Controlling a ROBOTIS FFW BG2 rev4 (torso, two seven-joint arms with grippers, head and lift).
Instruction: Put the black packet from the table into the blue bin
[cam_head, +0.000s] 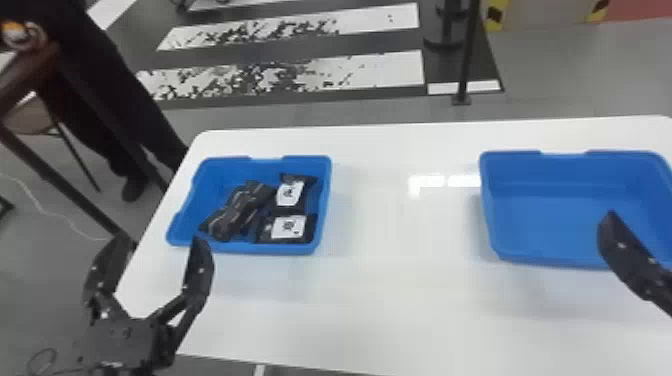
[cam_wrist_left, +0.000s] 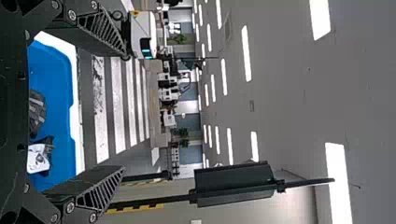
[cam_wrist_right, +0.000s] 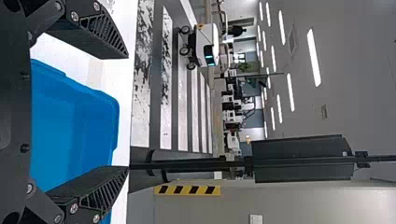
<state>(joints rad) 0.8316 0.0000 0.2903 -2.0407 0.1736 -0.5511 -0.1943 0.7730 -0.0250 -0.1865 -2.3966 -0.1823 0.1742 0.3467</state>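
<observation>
In the head view, can see several black packets (cam_head: 237, 207) inside the left blue bin (cam_head: 240, 247) on the counter (cam_head: 400, 300); seems finished, if meant for that one, with only withdrawal left. In the left wrist view, find the left end effector (cam_wrist_left: 123, 111) spread wide, holding nothing. In the right wrist view, find the right end effector (cam_wrist_right: 127, 113) equally wide and unladen near the other blue bin (cam_wrist_right: 105, 112).

"Can you read any print?"
"No, none of it. There are two white labels, though, both in the left blue bin (cam_head: 260, 248) on the tabletop (cam_head: 400, 310)."
"What are they stuck on?"
"The far label (cam_head: 297, 187) is on one black packet (cam_head: 290, 209), toward the bin's right side. It bears a dark mark, too blurred to read."
"And the near label (cam_head: 299, 226)?"
"That's on another black packet (cam_head: 310, 233), nearer the robot. Its dark mark has a small spot close by, and I can't make out either."
</observation>
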